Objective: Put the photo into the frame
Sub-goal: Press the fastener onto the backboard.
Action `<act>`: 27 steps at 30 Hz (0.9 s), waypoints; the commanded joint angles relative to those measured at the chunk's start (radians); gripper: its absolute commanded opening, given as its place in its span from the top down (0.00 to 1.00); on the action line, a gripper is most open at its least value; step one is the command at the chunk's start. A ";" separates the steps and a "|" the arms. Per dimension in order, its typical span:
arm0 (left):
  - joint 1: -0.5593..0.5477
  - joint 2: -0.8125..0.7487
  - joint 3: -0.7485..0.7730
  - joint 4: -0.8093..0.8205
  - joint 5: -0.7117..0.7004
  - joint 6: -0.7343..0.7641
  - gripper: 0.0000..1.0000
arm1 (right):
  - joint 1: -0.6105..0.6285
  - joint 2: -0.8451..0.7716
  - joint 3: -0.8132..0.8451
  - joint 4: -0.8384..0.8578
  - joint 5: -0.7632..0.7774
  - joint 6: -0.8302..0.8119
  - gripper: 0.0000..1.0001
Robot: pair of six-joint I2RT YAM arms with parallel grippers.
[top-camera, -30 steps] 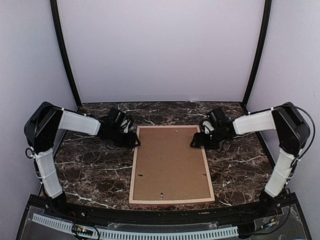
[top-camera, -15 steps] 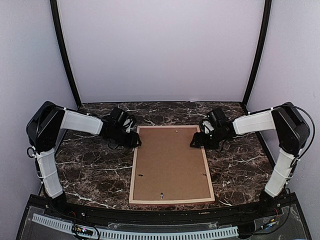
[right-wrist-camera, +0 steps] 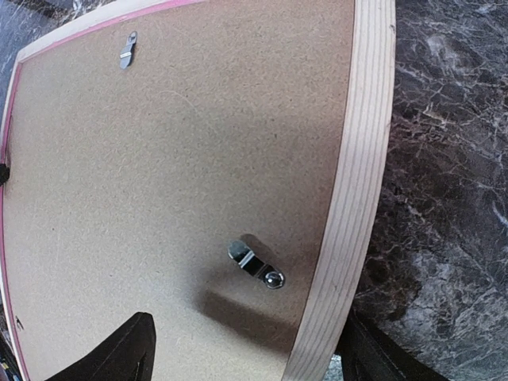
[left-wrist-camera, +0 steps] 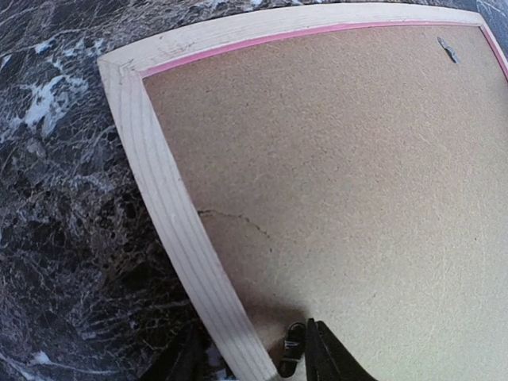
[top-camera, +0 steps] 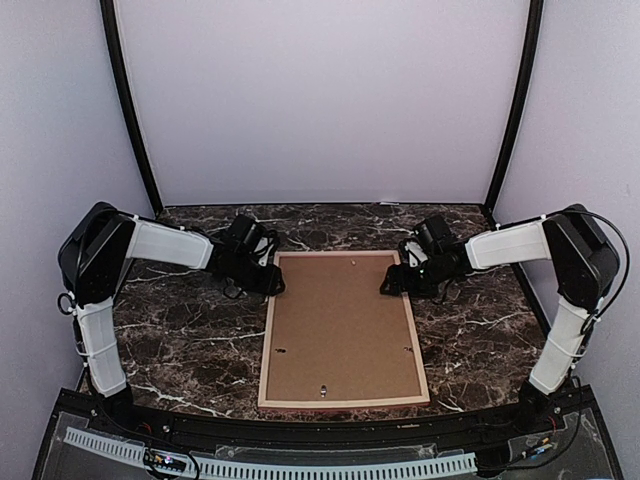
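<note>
One frame, flat at the centre of the dark marble table, pale wood reverse up, long sides along the 12-to-6 line; thin pink lip along the inner edge; brown backing board inside the rails; on that board, a small metal hanger near the 12 o'clock rail and a turn clip just inside the 3 o'clock rail. At roughly 10 o'clock on the frame, the left gripper, low over the 9 o'clock rail; astride that rail in the wrist view, one finger over the board, the other over marble; jaws apart at a middling gap, no visible pinch on the wood. At roughly 2 o'clock, the right gripper, astride the 3 o'clock rail; jaws wide, inner finger well onto the board, outer one just beside the rail's outside edge, over marble; nothing gripped.
</note>
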 commanded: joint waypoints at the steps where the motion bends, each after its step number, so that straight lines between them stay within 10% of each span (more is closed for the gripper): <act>1: -0.007 0.021 0.008 -0.054 -0.033 0.019 0.59 | -0.003 0.048 -0.012 -0.019 -0.016 -0.002 0.19; 22: -0.007 0.019 0.007 -0.079 -0.008 0.034 0.69 | -0.003 0.052 -0.025 -0.008 -0.017 -0.004 0.19; 27: -0.007 0.005 0.004 -0.067 0.017 0.017 0.58 | -0.003 0.045 -0.031 -0.010 -0.014 -0.004 0.19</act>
